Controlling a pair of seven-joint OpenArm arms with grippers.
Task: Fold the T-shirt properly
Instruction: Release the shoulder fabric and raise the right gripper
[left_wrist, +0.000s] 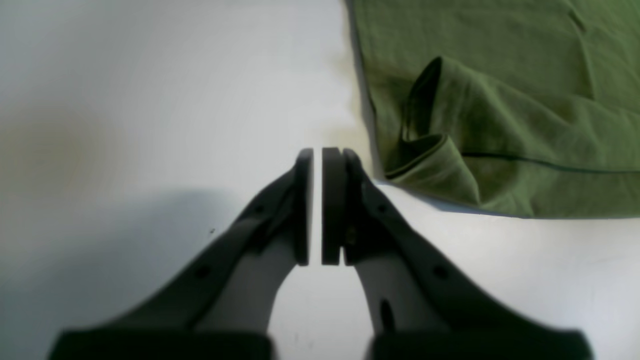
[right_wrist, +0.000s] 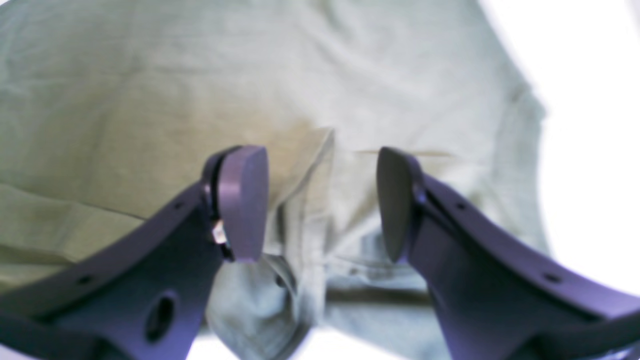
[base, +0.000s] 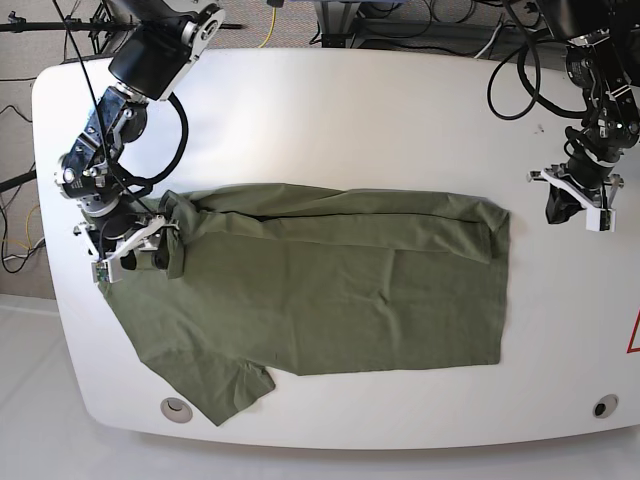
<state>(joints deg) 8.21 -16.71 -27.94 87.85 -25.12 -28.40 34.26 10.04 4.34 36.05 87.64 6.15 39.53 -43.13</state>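
The T-shirt (base: 330, 300) lies across the middle of the tabletop (base: 350, 110), one long side folded over. The right claw (base: 135, 248) stands spread above the bunched sleeve (apparently just let go); this sleeve needs folding next. The left claw (base: 578, 195) is clenched, empty. The collar is hidden.

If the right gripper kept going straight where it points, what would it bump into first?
Most likely the T-shirt. The right gripper stands open right above the bunched green cloth, though how near is unclear.
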